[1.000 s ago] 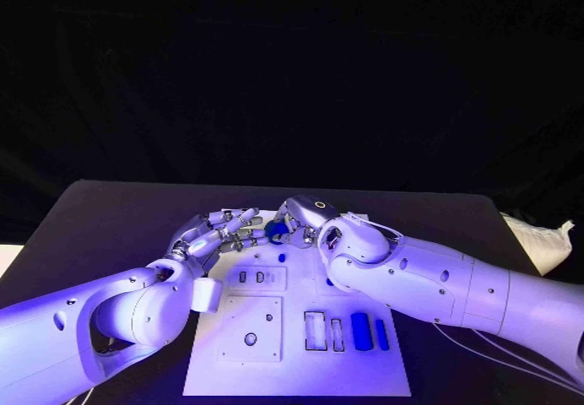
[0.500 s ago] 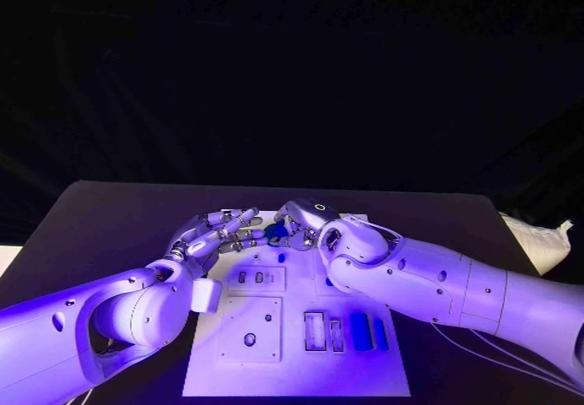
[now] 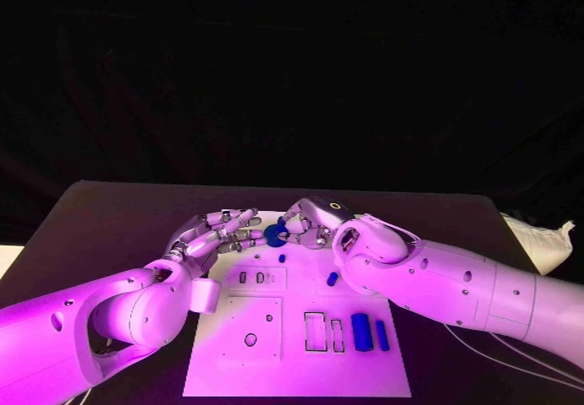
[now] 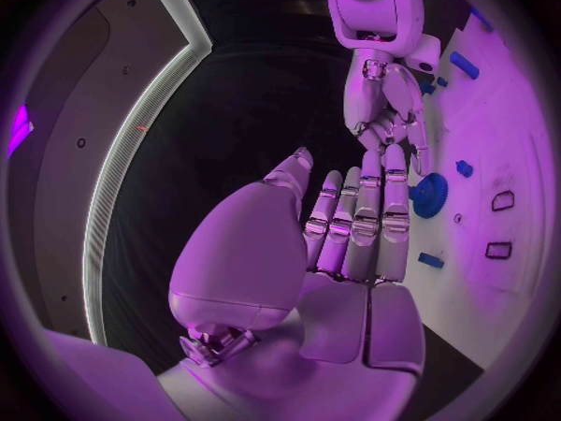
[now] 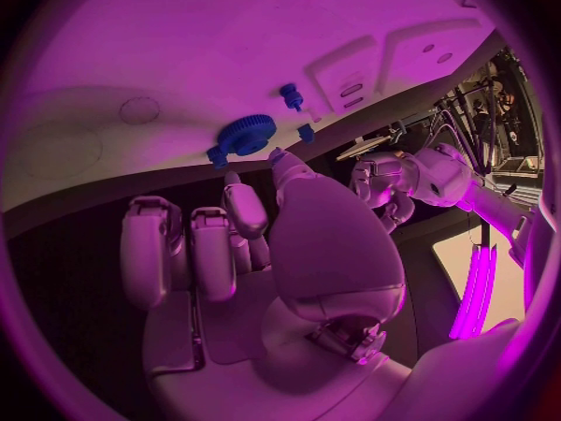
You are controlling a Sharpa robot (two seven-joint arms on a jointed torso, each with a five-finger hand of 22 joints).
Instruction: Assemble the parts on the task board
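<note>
Fingers (image 3: 231, 234) of both hands flank the blue gear (image 3: 278, 234), lying flat.

Black table (image 3: 110, 224) — white task board (image 3: 292, 371) lying flat on it.

Both hands crowd the gear (image 3: 276, 234) at the task board (image 3: 292, 371)'s far end; the near end has open room.
</note>
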